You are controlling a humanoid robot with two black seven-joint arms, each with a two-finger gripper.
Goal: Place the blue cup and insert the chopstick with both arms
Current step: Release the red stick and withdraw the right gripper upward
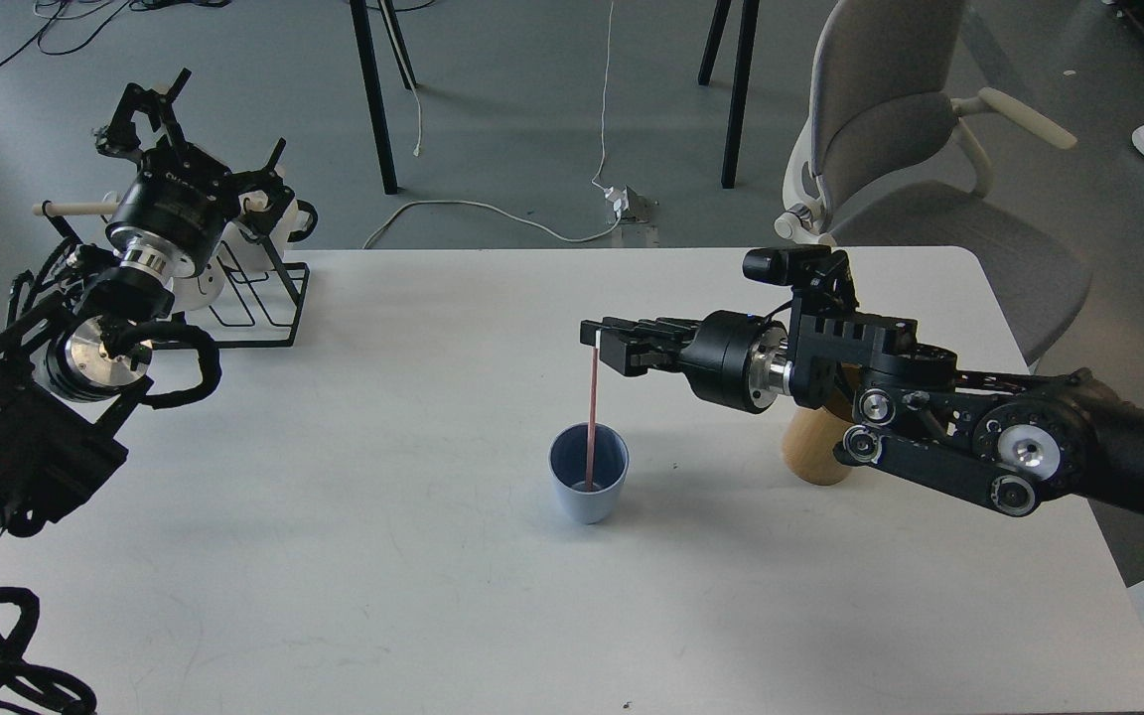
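The blue cup [588, 500] stands upright near the middle of the white table [363, 566]. The pink chopstick [592, 412] stands almost vertical with its lower end inside the cup, near the bottom. My right gripper [598, 340] reaches in from the right, level above the cup, and is partly open around the chopstick's top end. My left gripper [203, 139] is held up at the far left, over the rack, open and holding nothing.
A tan bamboo cylinder [814, 447] stands right of the cup, partly hidden behind my right arm. A black wire rack [256, 298] with white mugs [274, 214] sits at the table's back left corner. A grey chair [890, 129] stands beyond the far right edge.
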